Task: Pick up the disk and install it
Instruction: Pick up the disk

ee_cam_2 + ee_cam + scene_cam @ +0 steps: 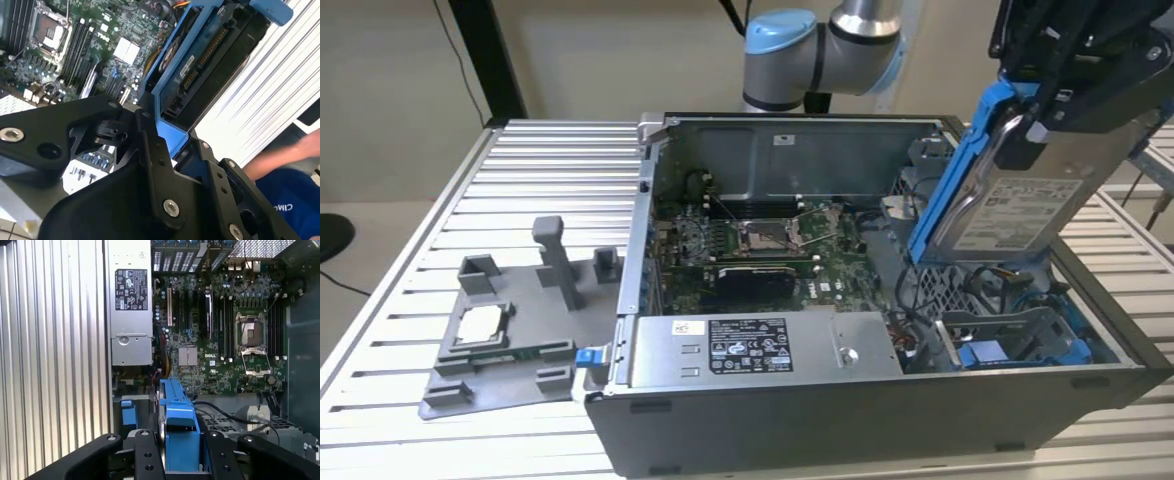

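The disk [1021,205] hung tilted on edge over the drive end of the open computer case [854,420], at the exterior view's right, clear of the tabletop [520,170]. The gripper [1034,125] had its fingers [146,455] clamped on the blue frame [177,415]. The exterior view showed the white label [1014,215]. The second wrist view showed the connector edge [200,60] and a blue sleeve [285,195]. The gripper's upper part was cut off.

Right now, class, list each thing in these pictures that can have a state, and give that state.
disk, held tilted above the case, not yet installed
gripper, shut on the disk
computer case, open, its inside exposed
power-supply box, seated inside the case
CPU chip, lying on the grey fixture, outside the case
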Controlling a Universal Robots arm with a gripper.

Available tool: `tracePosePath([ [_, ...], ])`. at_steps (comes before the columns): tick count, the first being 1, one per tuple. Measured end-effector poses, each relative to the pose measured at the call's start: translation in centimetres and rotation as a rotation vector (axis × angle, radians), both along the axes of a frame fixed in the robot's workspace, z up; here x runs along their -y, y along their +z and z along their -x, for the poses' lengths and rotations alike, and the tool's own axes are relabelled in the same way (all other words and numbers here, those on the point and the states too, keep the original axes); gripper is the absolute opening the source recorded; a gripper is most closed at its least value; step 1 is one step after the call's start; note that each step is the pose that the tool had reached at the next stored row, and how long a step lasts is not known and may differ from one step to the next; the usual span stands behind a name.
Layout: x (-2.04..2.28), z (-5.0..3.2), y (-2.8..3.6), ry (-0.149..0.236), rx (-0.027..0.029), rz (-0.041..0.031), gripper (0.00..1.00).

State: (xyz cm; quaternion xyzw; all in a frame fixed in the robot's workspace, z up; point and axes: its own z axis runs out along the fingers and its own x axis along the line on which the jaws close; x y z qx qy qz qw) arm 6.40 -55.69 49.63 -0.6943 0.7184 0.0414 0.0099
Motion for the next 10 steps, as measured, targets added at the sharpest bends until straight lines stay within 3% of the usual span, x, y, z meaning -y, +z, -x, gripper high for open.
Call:
tracePosePath([
  [5, 0.29, -1.91, -0.04, 0.000, 0.0000, 0.0000, 0.00],
  [10, 0.98, -3.33, -0.09, 0.000, 0.0000, 0.0000, 0.00],
])
